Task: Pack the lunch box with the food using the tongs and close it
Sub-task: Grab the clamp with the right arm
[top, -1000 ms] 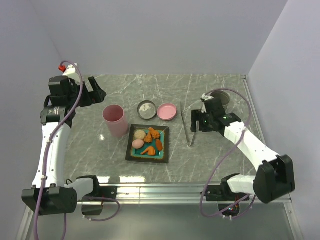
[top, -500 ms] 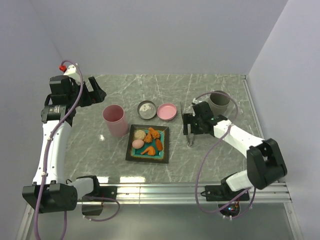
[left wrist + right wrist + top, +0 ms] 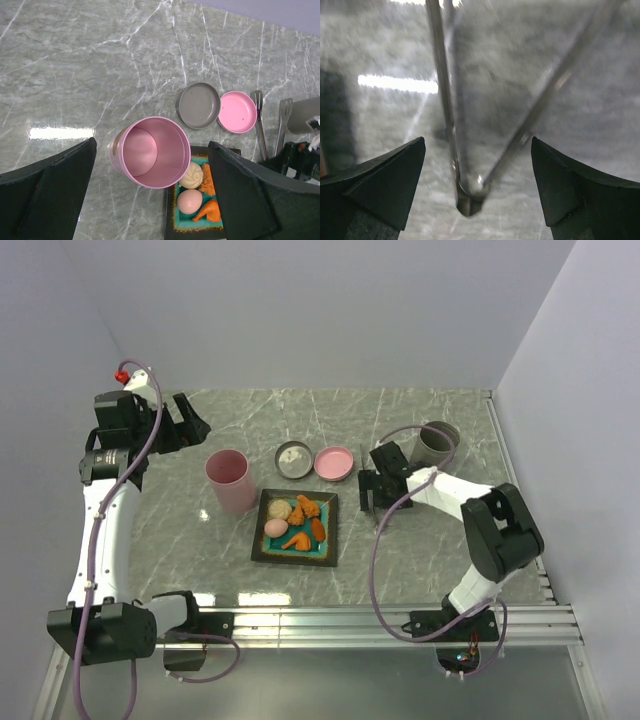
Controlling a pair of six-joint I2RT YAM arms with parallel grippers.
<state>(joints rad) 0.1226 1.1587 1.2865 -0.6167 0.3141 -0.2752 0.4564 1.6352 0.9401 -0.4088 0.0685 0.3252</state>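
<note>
While the tongs [image 3: 441,90] lie flat on the counter [image 3: 300,410] at 3 o'clock of the plate [image 3: 262,552], the right tool [image 3: 477,142] hangs spread over their joined end.

Seen from overhead, their long axis runs nearly 12 to 6. The narrow joint points toward 6 and the two flat tips fan out toward 12, and one finger of the right tool stands on each side of the joint without touching it. They look light, springy and slick, thin metal lying flush on stone with little to get under. The best hold is probably across both arms a little up from the joint, so that a squeeze also closes the tips. The left tool [image 3: 190,424] is spread wide and empty, at 10 o'clock of the open lunch box [image 3: 150,150], which stands upright at 10 o'clock of the food [image 3: 298,518].
</note>
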